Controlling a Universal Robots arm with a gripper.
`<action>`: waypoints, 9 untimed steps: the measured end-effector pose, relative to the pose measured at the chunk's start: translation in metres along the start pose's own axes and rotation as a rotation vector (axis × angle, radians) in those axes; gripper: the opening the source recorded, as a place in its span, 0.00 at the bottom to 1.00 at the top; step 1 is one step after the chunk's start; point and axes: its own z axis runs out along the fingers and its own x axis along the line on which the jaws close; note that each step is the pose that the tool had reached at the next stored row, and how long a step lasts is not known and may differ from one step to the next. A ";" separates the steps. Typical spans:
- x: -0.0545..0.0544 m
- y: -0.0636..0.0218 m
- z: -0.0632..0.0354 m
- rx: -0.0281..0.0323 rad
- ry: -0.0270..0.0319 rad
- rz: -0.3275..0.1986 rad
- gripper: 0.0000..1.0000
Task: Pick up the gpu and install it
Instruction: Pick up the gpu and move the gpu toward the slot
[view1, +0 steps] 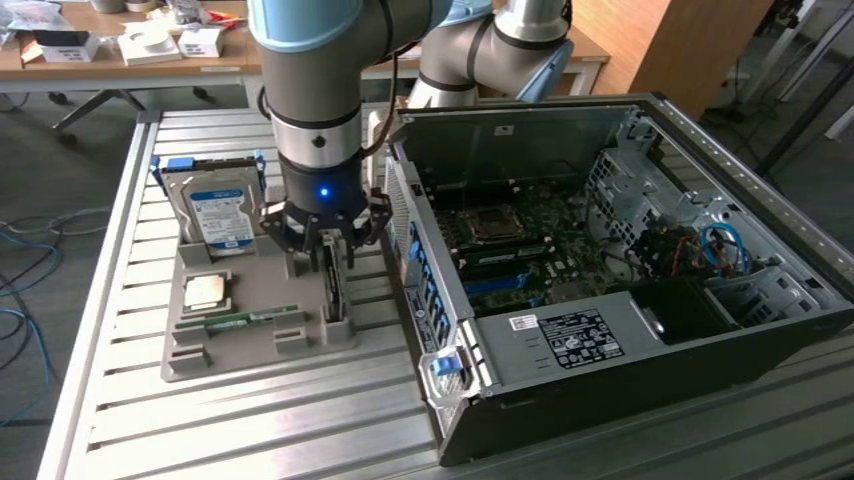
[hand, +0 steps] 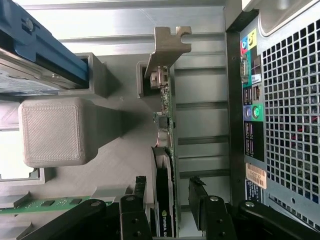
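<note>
Straddling the upright gpu, your gripper shows spread fingers in the wrist view; the exterior view adds grey holder, slatted metal table, open computer case, cluttered desk behind.

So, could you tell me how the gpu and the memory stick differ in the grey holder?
The gpu stands on its edge; the memory stick does too. The gpu is dark with a silver bracket; the memory stick is green and narrower. The open gripper straddles the gpu; the memory stick stands apart from it. Both rest in the grey holder.
</note>
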 end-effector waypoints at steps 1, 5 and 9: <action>0.000 -0.0001 0.0012 0.0001 0.0001 0.000 0.47; 0.000 -0.0002 0.0034 0.0002 0.0002 0.000 0.47; 0.000 -0.0002 0.0036 0.0001 0.0001 0.000 0.47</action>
